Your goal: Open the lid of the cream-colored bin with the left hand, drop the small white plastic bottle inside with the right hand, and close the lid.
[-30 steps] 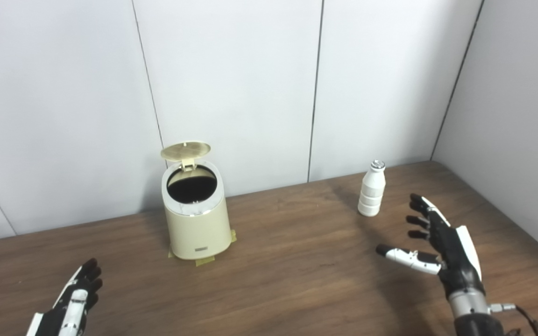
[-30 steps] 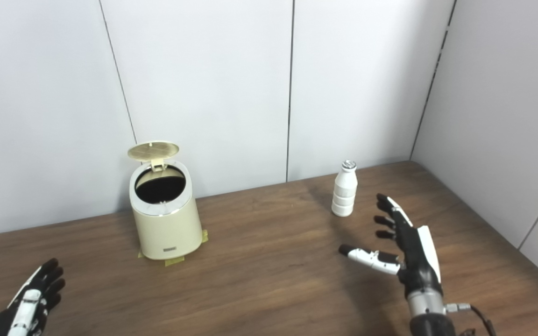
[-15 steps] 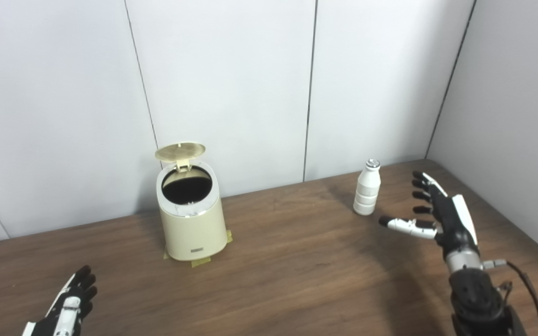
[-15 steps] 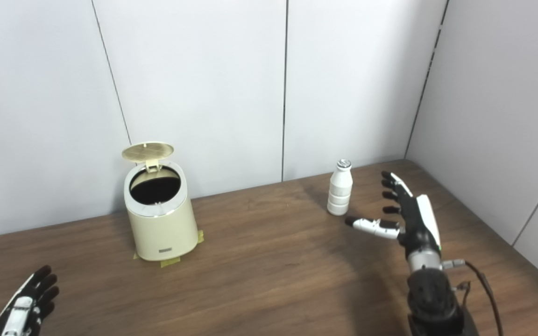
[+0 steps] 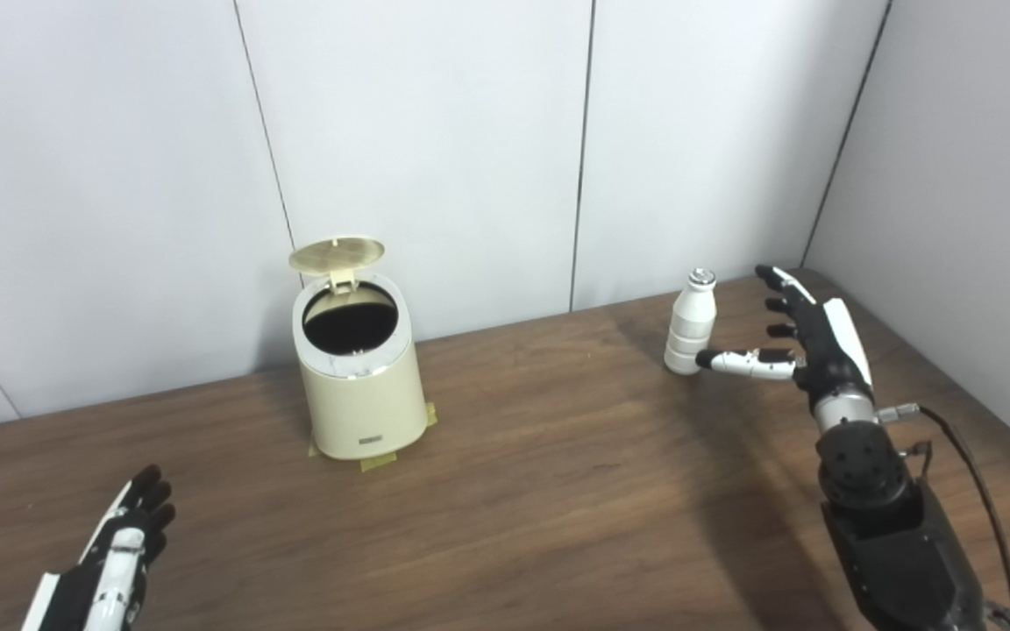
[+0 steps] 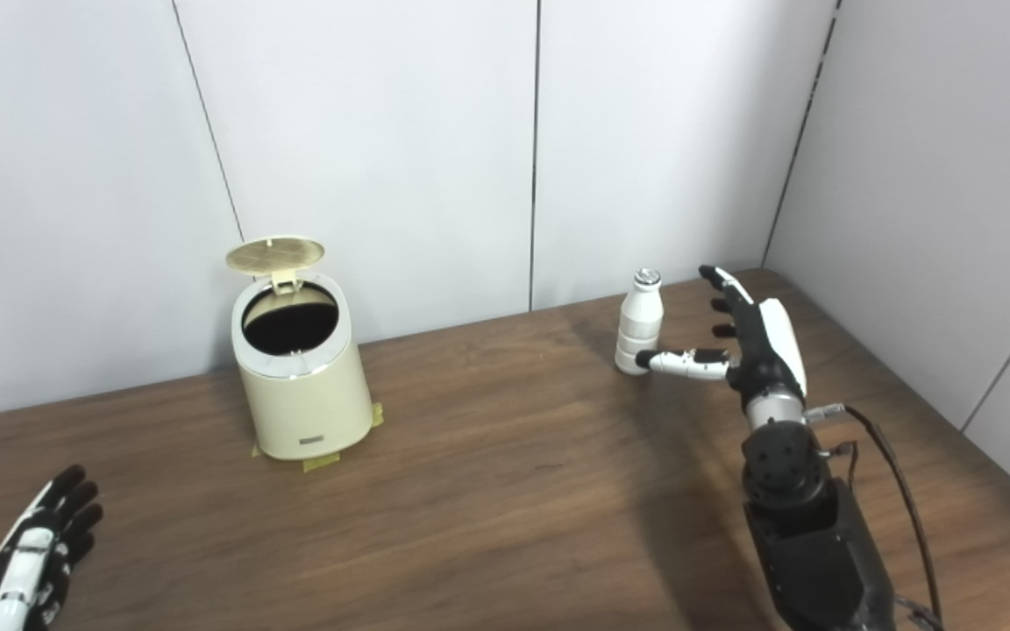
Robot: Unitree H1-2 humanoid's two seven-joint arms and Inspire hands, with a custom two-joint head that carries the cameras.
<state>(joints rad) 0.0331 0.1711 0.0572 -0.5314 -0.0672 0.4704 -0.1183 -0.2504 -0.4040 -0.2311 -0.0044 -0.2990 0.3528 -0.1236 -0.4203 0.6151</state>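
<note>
The cream-colored bin (image 5: 360, 390) stands at the table's back left with its round lid (image 5: 336, 253) tipped up and open, the dark inside showing. The small white plastic bottle (image 5: 691, 324) stands upright at the back right. My right hand (image 5: 807, 337) is open just right of the bottle, its thumb reaching in front of the bottle's base and its fingers spread beside it, not closed on it. My left hand (image 5: 110, 561) is open and empty, low at the table's front left, far from the bin.
The brown wooden table (image 5: 540, 491) meets white wall panels (image 5: 435, 149) close behind the bin and bottle, and a side wall on the right. Tape tabs (image 5: 378, 460) hold the bin's base to the table. A cable (image 5: 970, 473) runs along my right forearm.
My right hand has moved forward to the bottle, its thumb now at the bottle's base. The camera has shifted a little. My left hand stays low at the front left.
</note>
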